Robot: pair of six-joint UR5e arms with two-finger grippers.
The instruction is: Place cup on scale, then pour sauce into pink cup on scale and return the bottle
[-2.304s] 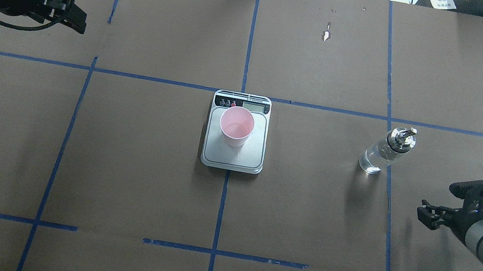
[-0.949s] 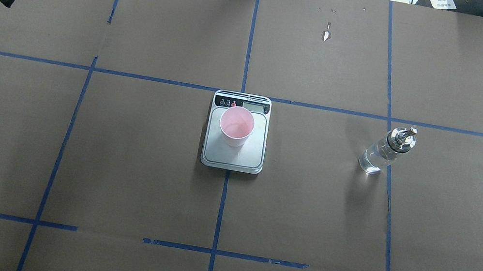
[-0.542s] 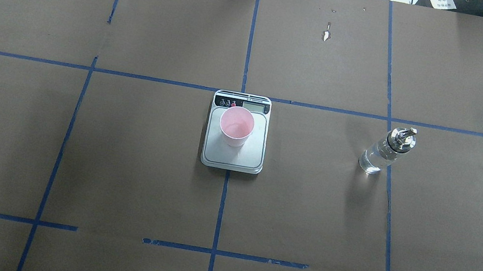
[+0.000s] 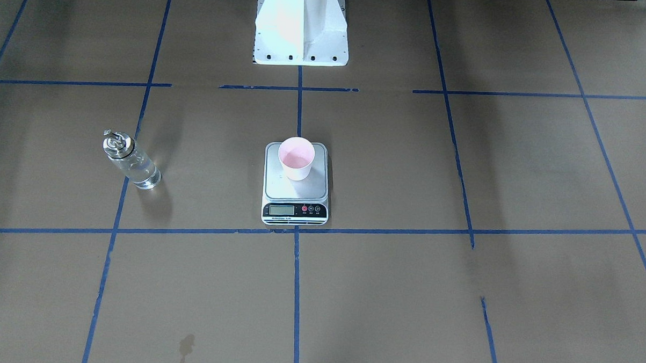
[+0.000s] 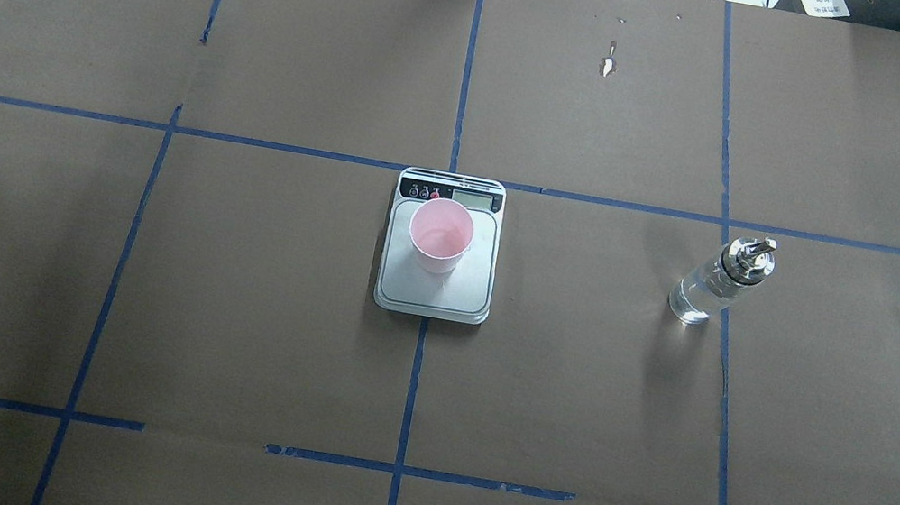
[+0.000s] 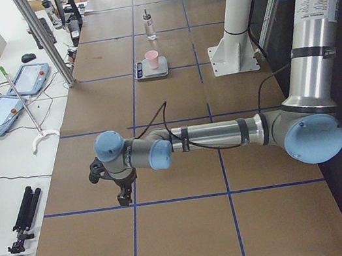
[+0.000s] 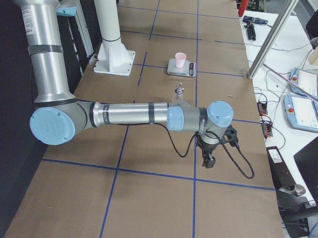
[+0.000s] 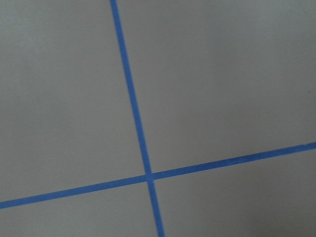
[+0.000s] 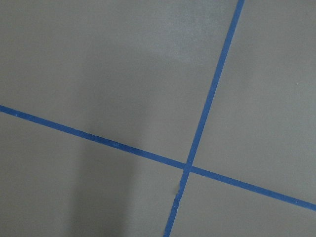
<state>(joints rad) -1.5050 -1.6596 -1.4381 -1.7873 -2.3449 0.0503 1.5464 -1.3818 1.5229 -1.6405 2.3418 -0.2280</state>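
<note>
In the front-facing view, the pale pink cup is seen upright on the steel platform of the scale, toward the edge away from the display. The glass bottle stands upright on the paper-covered table, well apart from the scale, with clear sauce visible in its lower part. No gripper is shown here.

The same layout is given by the overhead view; whether sauce lies in the cup cannot be told.

In the exterior left view, the left gripper is held low over the table's near end, far from the scale. Its fingers are open.

In the exterior right view, the right gripper hangs near the table's edge, past the bottle; its fingers are open too.

Only blue tape crossing on brown paper is shown by the 2 wrist views.

The work is judged essentially finished. Parking is best done with both arms kept clear of bottle and scale, so nothing is knocked and the reading is left undisturbed.
</note>
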